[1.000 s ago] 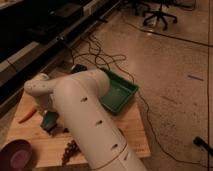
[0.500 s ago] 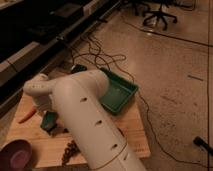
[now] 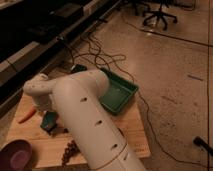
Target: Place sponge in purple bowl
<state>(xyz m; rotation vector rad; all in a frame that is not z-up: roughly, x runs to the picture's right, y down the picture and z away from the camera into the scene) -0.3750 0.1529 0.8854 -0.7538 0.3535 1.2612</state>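
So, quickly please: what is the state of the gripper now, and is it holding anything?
Gripper: down at the sponge on the wooden table, mostly hidden behind the arm; fingers shut, apparently on the sponge.

Non-task items on and around the wooden table (image 3: 132, 132).
Green tray (image 3: 120, 92) at far edge; orange carrot (image 3: 27, 116) at left; dark grapes (image 3: 70, 150) near front; cables (image 3: 95, 52) on floor.

Office/lab space indicated: polished concrete floor (image 3: 165, 65), loose cables (image 3: 100, 52) run across it, swivel office chair (image 3: 159, 11) seen at back, low wooden table (image 3: 131, 131).
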